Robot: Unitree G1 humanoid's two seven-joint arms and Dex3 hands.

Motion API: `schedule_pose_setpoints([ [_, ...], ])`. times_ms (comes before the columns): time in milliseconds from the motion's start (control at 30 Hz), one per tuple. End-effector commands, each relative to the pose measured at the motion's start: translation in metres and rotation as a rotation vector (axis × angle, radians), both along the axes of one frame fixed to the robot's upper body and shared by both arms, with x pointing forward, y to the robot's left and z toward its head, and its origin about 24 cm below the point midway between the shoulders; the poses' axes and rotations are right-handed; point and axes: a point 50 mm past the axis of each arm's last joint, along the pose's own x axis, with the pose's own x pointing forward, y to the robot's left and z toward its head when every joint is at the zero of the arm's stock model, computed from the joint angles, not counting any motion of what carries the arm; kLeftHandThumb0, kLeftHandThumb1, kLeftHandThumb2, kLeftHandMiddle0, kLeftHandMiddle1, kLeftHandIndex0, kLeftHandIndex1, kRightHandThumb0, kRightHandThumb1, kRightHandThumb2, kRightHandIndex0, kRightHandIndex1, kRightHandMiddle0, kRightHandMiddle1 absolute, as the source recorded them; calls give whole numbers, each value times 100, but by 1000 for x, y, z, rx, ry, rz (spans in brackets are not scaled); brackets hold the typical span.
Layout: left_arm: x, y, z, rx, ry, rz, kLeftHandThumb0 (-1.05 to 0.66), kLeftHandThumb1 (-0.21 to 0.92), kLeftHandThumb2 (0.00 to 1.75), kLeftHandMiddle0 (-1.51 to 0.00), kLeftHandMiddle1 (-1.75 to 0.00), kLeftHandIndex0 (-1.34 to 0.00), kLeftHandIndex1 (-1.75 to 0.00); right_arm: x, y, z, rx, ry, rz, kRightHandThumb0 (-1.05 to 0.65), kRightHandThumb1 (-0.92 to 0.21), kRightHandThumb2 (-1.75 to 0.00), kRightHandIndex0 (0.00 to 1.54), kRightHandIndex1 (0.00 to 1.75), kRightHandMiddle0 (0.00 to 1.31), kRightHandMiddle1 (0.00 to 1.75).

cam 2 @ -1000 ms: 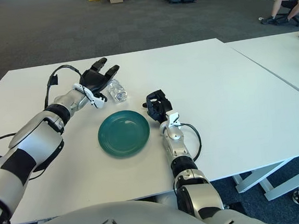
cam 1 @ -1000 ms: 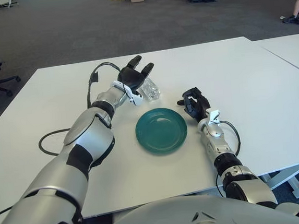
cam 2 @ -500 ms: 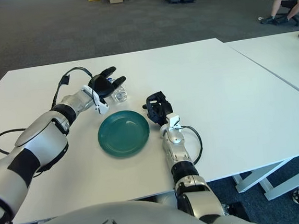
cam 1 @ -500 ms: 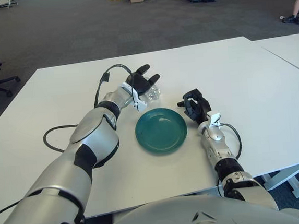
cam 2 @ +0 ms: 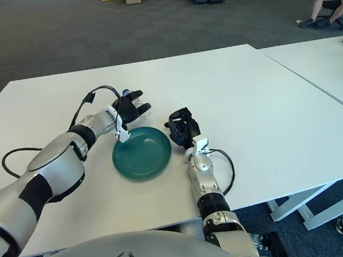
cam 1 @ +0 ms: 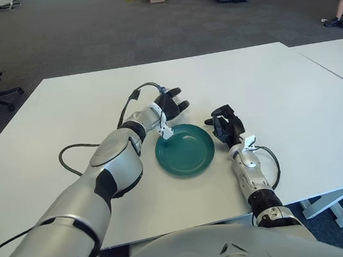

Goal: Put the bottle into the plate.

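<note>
The bottle (cam 2: pixel 126 93) is almost wholly hidden behind the left hand (cam 2: pixel 130 108), only a tip showing at the hand's 12 o'clock; the grip cannot be judged.

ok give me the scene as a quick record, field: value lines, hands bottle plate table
left hand: at the far-left rim of the plate, fingers still open around the bottle
bottle: almost fully hidden by the left hand, only a small blue part shows
plate: green, nothing in it, on the white table
right hand: just right of the plate, fingers curled, holding nothing
task state: bottle not yet in the plate
</note>
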Motion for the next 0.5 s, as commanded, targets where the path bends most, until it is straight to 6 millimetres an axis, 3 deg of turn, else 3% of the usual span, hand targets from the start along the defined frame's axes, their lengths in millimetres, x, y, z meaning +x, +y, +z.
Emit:
schedule_pose_setpoints([
  [0, -11, 7, -19, 22, 74, 36, -52, 46, 77, -20, -3, 0, -59, -18, -6, -22, 27, 103, -28, -36, -79, -68, 43, 119, 28, 173],
  [467, -10, 17, -21, 36, 96, 82, -37, 43, 91, -24, -2, 0, -77, -22, -8, -20, 42, 77, -38, -36, -80, -65, 46, 118, 29, 171],
])
